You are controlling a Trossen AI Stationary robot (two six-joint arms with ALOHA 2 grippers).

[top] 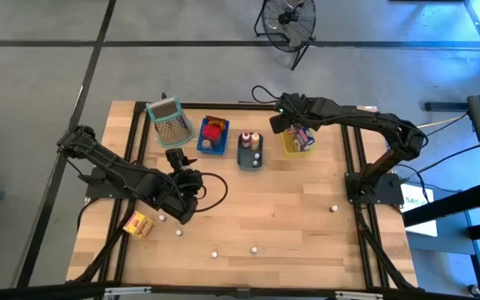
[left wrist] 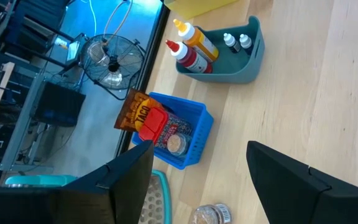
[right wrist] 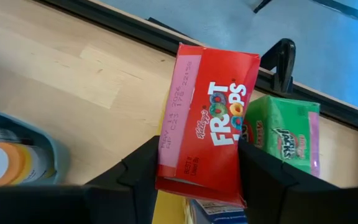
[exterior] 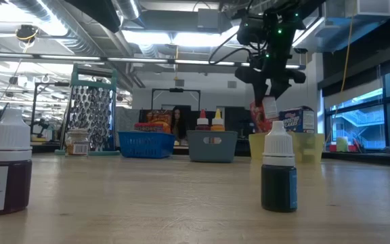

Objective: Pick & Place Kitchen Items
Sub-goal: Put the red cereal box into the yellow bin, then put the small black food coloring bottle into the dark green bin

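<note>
- Wooden table (top: 290,225) fills the centre of the high view, its planks bare across the lower right.
- Left arm stretches from the left edge of the high view toward the table's middle; the left gripper (top: 183,198) sits left of centre with its fingers (left wrist: 303,180) spread apart and nothing between them.
- Right arm reaches from the right side to the upper middle of the high view, where the right gripper (right wrist: 197,180) is clamped on a red cereal carton (right wrist: 210,124), held above the yellow tray (top: 294,147).
- Box grater (top: 170,121) stands at the upper left of the table, tilted in the high view.
- Blue tray (top: 212,143) lies just right of the grater and holds a brown packet (left wrist: 132,112) and a red piece.
- Grey tray (top: 249,158) sits between the blue and yellow trays, carrying two sauce bottles (left wrist: 188,46) and two tiny capped bottles (left wrist: 236,42).
- Green carton (right wrist: 284,134) lies in the yellow tray just beside the held red carton.
- Yellow-orange carton (top: 138,224) lies near the lower left of the table.
- Small white-capped dropper bottles are scattered along the table's lower part; one with dark liquid (exterior: 278,177) stands right of centre in the low view, another (exterior: 7,169) at the left edge.
</note>
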